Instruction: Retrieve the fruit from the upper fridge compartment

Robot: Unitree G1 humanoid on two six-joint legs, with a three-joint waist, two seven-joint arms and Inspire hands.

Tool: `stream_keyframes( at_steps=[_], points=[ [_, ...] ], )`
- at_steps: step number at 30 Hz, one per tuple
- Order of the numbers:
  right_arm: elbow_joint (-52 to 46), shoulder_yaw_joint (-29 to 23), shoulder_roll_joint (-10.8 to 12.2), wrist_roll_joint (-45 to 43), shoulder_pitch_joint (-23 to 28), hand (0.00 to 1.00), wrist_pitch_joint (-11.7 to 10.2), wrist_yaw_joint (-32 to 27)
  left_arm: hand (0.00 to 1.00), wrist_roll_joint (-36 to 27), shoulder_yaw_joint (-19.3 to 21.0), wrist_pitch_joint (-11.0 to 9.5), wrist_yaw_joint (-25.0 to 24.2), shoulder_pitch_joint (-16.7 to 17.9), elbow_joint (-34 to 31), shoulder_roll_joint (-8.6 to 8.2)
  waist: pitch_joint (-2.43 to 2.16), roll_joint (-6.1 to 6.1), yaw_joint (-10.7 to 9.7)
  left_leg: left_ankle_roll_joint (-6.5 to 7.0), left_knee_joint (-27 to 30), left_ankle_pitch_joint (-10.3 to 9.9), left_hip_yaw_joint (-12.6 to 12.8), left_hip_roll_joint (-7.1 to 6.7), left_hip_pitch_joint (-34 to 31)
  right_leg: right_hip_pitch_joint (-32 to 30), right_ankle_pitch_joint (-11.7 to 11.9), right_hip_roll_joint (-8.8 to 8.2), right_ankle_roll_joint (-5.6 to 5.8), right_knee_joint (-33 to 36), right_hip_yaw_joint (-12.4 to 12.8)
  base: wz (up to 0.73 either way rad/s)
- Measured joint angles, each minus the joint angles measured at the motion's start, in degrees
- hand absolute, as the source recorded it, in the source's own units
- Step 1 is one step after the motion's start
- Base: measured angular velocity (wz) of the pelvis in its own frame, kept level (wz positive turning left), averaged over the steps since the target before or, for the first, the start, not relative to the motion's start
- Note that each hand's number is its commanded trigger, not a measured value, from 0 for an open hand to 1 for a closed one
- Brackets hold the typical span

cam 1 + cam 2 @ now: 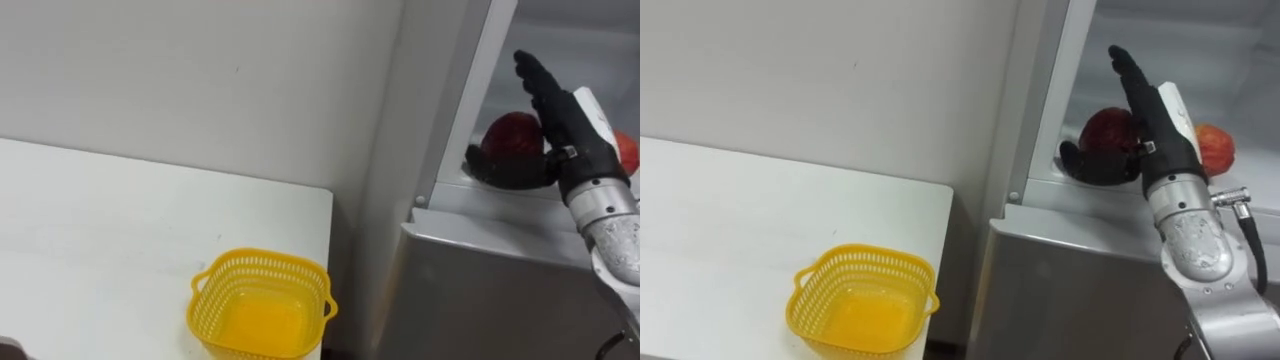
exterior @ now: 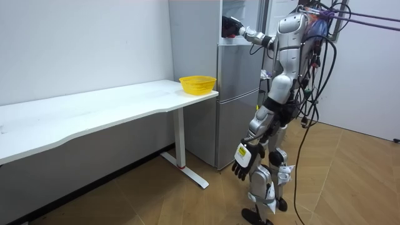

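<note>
A dark red apple (image 1: 510,133) sits on the shelf of the open upper fridge (image 1: 470,190). My right hand (image 1: 565,125) is inside the compartment, against the apple's right side. Its fingers stand straight and point upward, and its thumb reaches to the left under the fruit's front. The hand is open and not closed around the apple. A second, orange-red fruit (image 1: 1213,148) lies just behind the hand. In the room view I stand facing the fridge, and my left hand (image 2: 242,165) hangs by my thigh with relaxed fingers.
A yellow basket (image 1: 262,305) stands empty near the right end of the white table (image 1: 120,230), close to the fridge. The lower fridge door (image 1: 480,290) is shut. A narrow gap separates the table's edge from the fridge.
</note>
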Motion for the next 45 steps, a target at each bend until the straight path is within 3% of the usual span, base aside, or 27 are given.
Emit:
stream_keyframes(
  at_steps=[4, 15, 18, 29, 30, 31, 32, 45],
  points=[
    [2.0, 0.0, -0.1, 0.0, -1.4, 0.00, 1.0, 2.0, 0.00, 0.0, 0.0, 0.7, 0.1, 0.1, 0.0, -0.03, -0.38, -0.16, 0.0, 0.00, 0.2, 0.0, 0.1, 0.01, 0.1, 0.1, 0.1, 0.03, -0.15, 0.0, 0.0, 0.00],
    [9.1, 0.1, -0.2, 4.7, -4.5, 0.00, 1.0, 6.6, 0.00, 0.0, 0.0, 0.9, 0.5, 0.1, -0.1, -0.03, -0.38, 0.28, -0.1, -0.03, 0.7, 0.0, 0.1, 0.11, 0.2, 0.6, 0.2, 0.05, -0.38, 0.0, -0.3, 0.00],
    [9.3, 0.1, -0.6, 4.9, -4.5, 0.00, 1.1, 8.2, 0.00, 0.0, 0.0, 2.1, 0.4, -0.6, -0.1, 0.01, -0.40, 0.27, -0.2, -0.11, 0.7, 0.1, 0.1, 0.16, 0.1, 0.5, 0.3, 0.06, -0.43, 0.0, -0.4, 0.00],
    [10.4, 0.2, -2.7, 7.1, -6.0, 0.00, 5.2, 14.9, 0.00, 0.0, 0.0, 5.2, -0.1, -1.9, 0.0, 0.02, -0.98, -0.43, -0.4, -0.13, 0.6, 0.1, 0.1, 0.13, 0.1, 0.4, 0.3, 0.08, -0.43, 0.0, -0.4, 0.00],
    [10.4, 0.2, -2.7, 7.2, -6.1, 0.06, 5.4, 15.0, 0.00, 0.0, 0.0, 5.4, -0.1, -2.0, 0.0, 0.02, -0.98, -0.43, -0.4, -0.13, 0.6, 0.1, 0.1, 0.13, 0.1, 0.4, 0.3, 0.08, -0.43, 0.0, -0.4, 0.00],
    [10.4, 0.2, -2.7, 7.2, -6.1, 0.95, 5.8, 15.3, 0.00, 0.0, 0.0, 5.6, -0.1, -2.1, 0.0, 0.03, -0.98, -0.44, -0.4, -0.13, 0.6, 0.1, 0.1, 0.14, 0.1, 0.4, 0.3, 0.09, -0.43, 0.0, -0.4, 0.00],
    [10.5, 0.2, -2.7, 7.2, -6.1, 1.00, 5.9, 15.7, 0.00, 0.0, 0.0, 5.8, -0.1, -2.1, 0.0, 0.03, -0.97, -0.45, -0.5, -0.13, 0.6, 0.1, 0.1, 0.14, 0.1, 0.4, 0.3, 0.09, -0.43, 0.0, -0.4, 0.00],
    [15.3, -1.6, -3.3, 10.1, -7.9, 1.00, 5.7, 17.1, 0.00, -0.1, -0.2, 6.0, -0.5, -3.0, 0.0, 0.35, -0.40, -1.04, 0.0, -0.21, 0.2, 0.1, 0.5, 0.21, 1.0, 0.6, 0.3, 0.24, -0.57, -0.1, 0.1, -0.01]
  ],
)
